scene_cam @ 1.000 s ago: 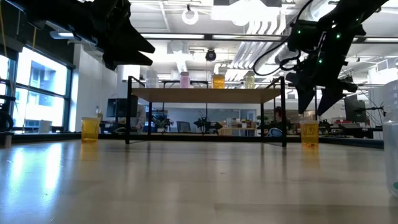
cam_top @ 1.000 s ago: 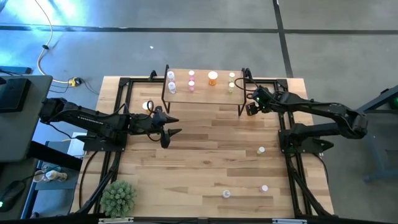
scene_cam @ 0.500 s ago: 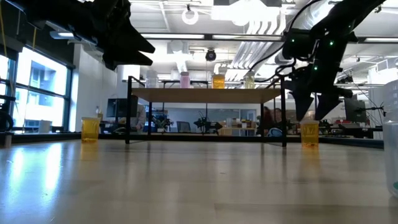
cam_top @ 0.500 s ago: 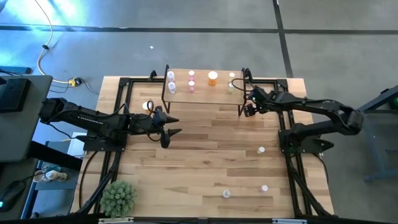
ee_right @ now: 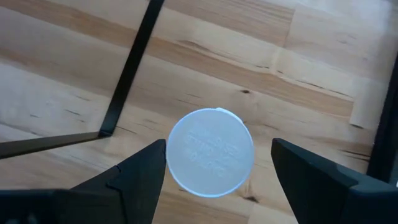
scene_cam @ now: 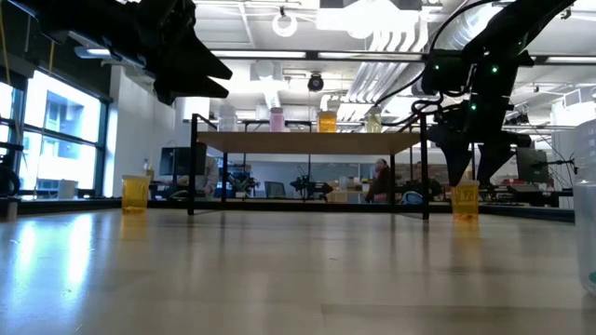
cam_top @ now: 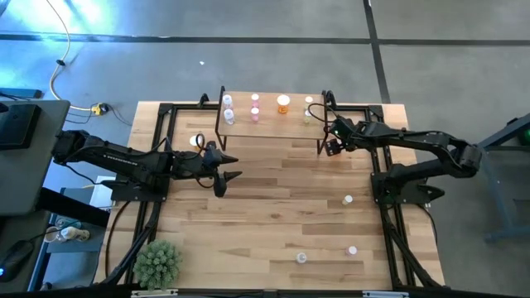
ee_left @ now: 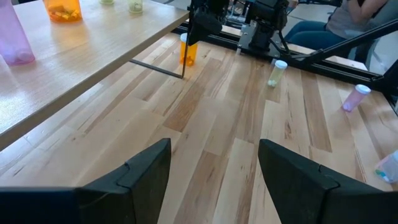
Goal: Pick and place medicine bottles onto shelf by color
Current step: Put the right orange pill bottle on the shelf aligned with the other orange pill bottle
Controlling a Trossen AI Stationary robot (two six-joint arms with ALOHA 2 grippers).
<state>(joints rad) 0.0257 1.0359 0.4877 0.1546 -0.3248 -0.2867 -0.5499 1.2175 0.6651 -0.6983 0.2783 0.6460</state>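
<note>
The shelf point(cam_top: 269, 126) stands at the far middle of the table and carries whitish-blue point(cam_top: 228, 108), pink point(cam_top: 255, 107), orange point(cam_top: 283, 103) and yellowish point(cam_top: 308, 108) medicine bottles. An orange bottle point(scene_cam: 464, 200) stands upright on the table by the shelf's right front leg. My right gripper point(scene_cam: 475, 175) hangs open just above it, pointing steeply down. In the right wrist view its fingers stand on either side of the white cap point(ee_right: 210, 152), apart from it. My left gripper point(cam_top: 230, 182) waits open above the table's left middle, with nothing between its fingers.
Loose bottles stand on the table: one left of the shelf point(cam_top: 197, 141), one at the right point(cam_top: 348, 199), two near the front point(cam_top: 352, 250) point(cam_top: 301, 258). A green spiky plant ball point(cam_top: 157, 263) sits at the front left. The shelf's black leg point(ee_right: 134, 62) is close to my right gripper.
My right gripper has sunk a little toward the orange bottle by the shelf leg and tipped slightly more downward, staying open. My left arm has kept still.
</note>
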